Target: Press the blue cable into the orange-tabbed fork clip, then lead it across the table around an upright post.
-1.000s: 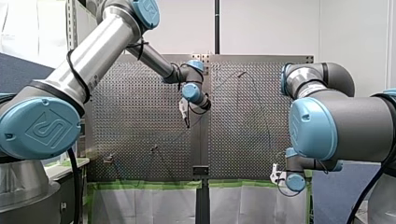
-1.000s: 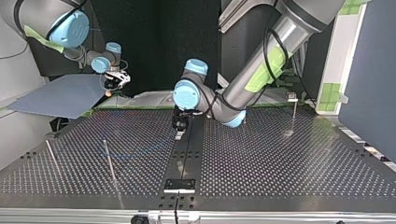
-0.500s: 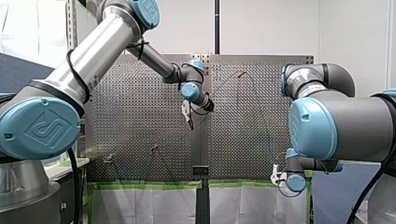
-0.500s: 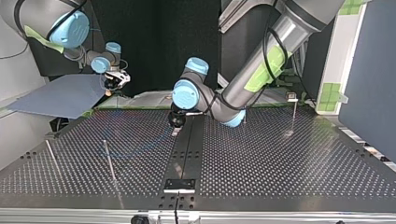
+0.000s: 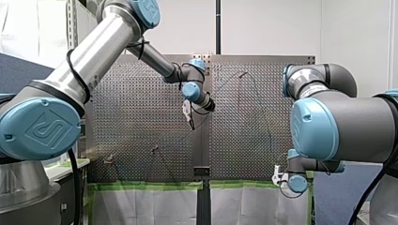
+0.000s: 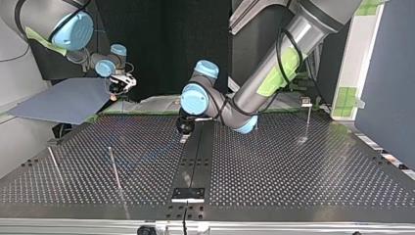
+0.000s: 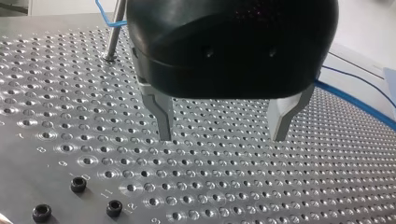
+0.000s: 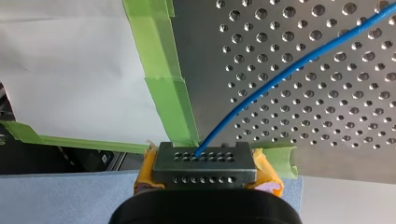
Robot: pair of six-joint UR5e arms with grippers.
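Note:
The thin blue cable (image 8: 285,72) runs over the perforated table (image 8: 327,140) into my right gripper (image 8: 204,158), whose yellow pads are shut on it at the table's taped edge. In the top view the cable (image 6: 147,155) curves faintly across the plate. My left gripper (image 7: 222,138) hovers just above the plate with its metal fingers (image 7: 161,116) open and nothing between them. It is near the table's middle (image 6: 184,133). Beyond it an upright post (image 7: 115,31) has the cable looped round it. A small clip on a stem (image 6: 307,103) stands at the top view's far right.
Two thin upright posts (image 6: 115,169) (image 6: 54,164) stand at the top view's near left. A dark centre strip with a bracket (image 6: 188,194) runs down the plate. Green tape (image 8: 163,70) lines the table edge by my right gripper. Black screws (image 7: 78,184) sit in the plate near my left gripper.
My left gripper has shifted a little towards the top view's left and turned slightly. The right arm has not moved.

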